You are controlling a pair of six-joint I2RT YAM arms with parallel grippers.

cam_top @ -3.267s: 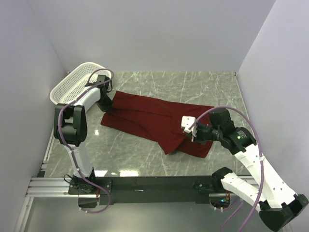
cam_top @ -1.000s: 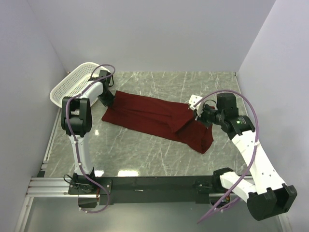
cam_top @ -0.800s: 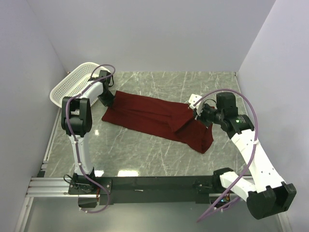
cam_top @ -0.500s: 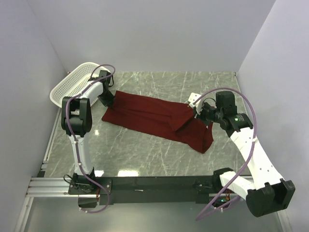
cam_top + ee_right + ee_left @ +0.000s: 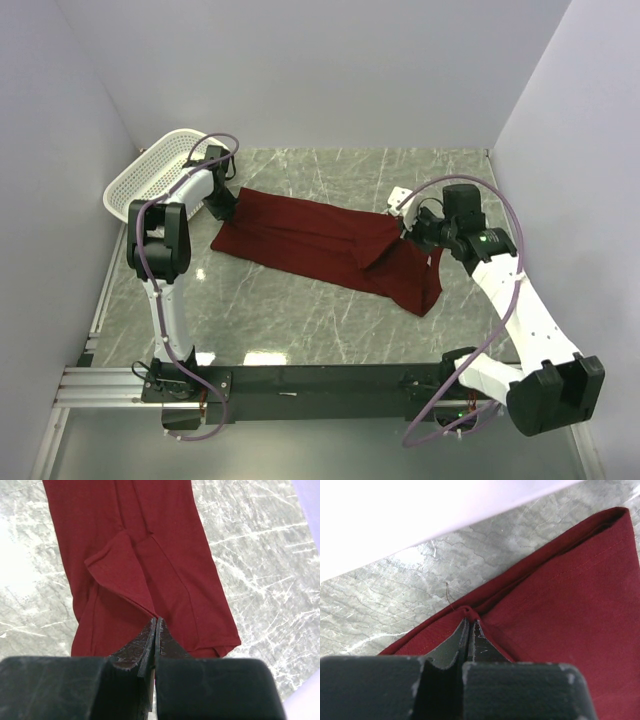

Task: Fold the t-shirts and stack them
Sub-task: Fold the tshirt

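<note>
The maroon t-shirt (image 5: 320,245) lies in a long folded band across the marble table, from far left to mid right. My left gripper (image 5: 222,205) is shut on the shirt's far left edge (image 5: 470,611), low at the table. My right gripper (image 5: 400,226) is shut on the shirt's right edge (image 5: 156,617) and holds a flap of cloth (image 5: 120,570) lifted over the band. The shirt's near right end (image 5: 420,285) rests on the table. The neck label is not visible.
A white perforated basket (image 5: 150,170) stands at the far left by the wall, just beyond the left gripper. Walls close the table on the left, back and right. A black rail (image 5: 320,380) runs along the near edge.
My right gripper has moved back and slightly right with the shirt's edge, drawing the right part of the cloth along. The left gripper has kept its hold and place.
</note>
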